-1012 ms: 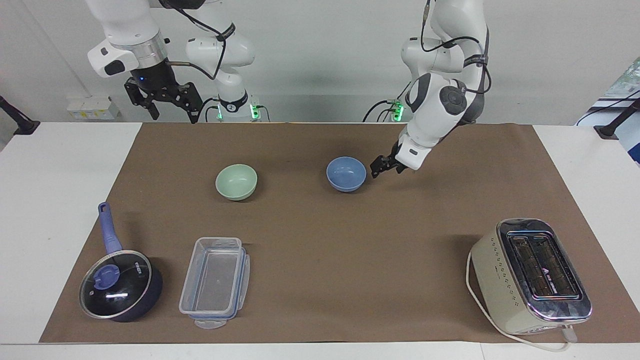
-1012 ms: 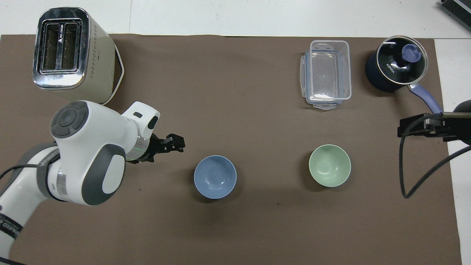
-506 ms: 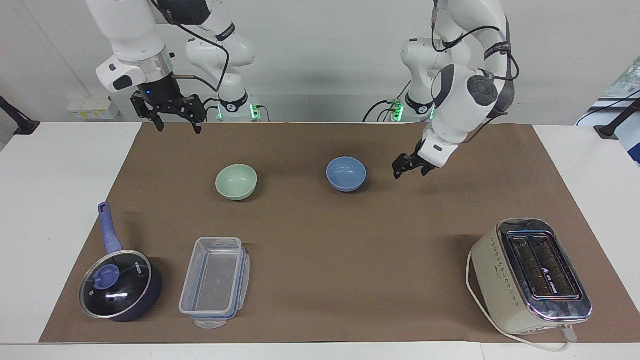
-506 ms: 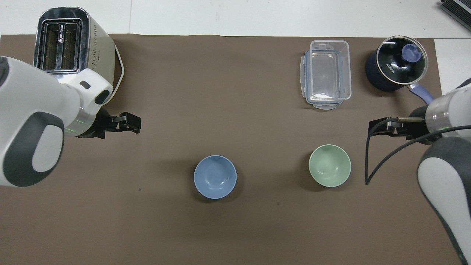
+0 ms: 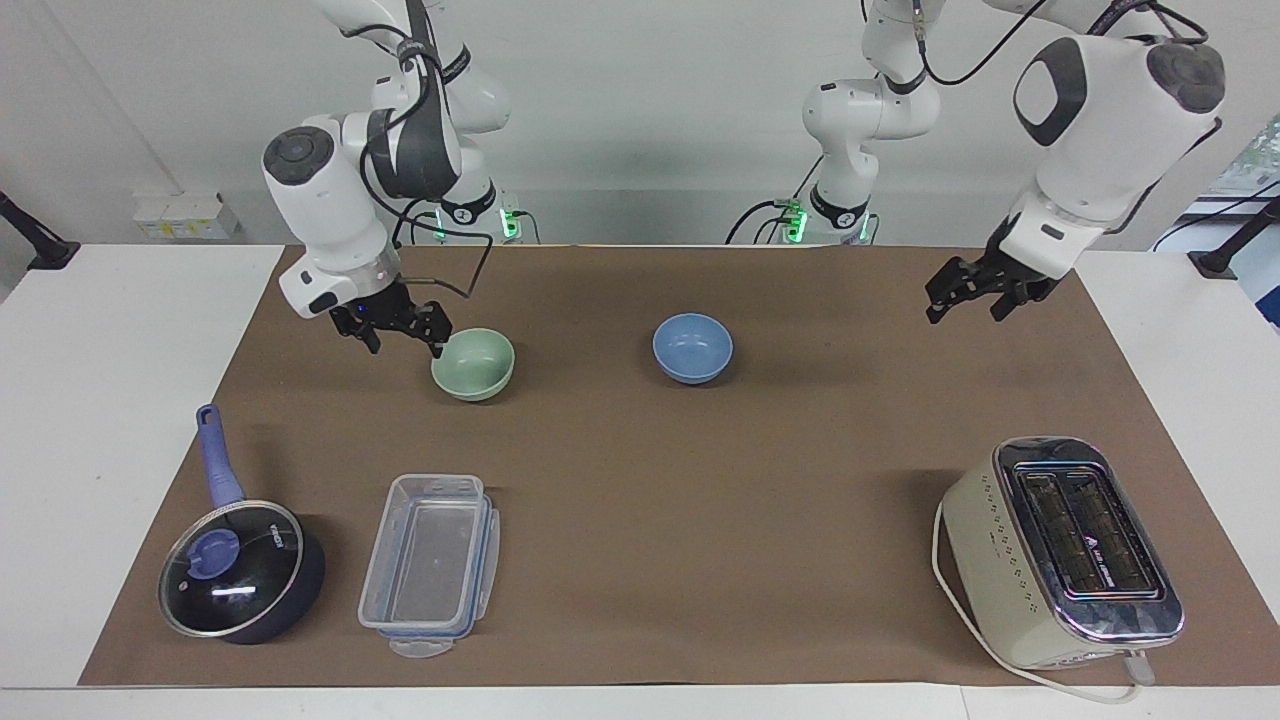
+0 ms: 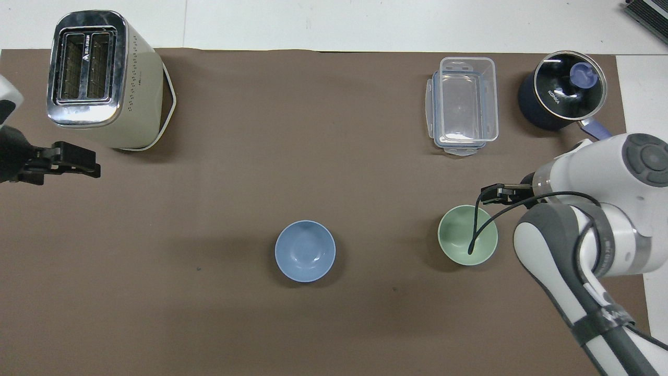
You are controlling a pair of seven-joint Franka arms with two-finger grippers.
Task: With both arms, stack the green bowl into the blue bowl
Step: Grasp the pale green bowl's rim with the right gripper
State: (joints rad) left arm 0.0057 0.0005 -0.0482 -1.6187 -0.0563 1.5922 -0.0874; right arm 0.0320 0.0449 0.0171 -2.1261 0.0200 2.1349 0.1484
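Right tool dropping from high by its base to beside green bowl, fingers spread, gripping nothing. Left tool pulling away from blue bowl, spread, empty. Two bowls, plain, smooth, same size, sitting apart on desk mat.

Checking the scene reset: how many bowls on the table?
2. The green bowl sits toward the right arm's end, with the right gripper just beside its rim. The blue bowl sits near mid-table, level with it. Nothing looks likely to hide another.
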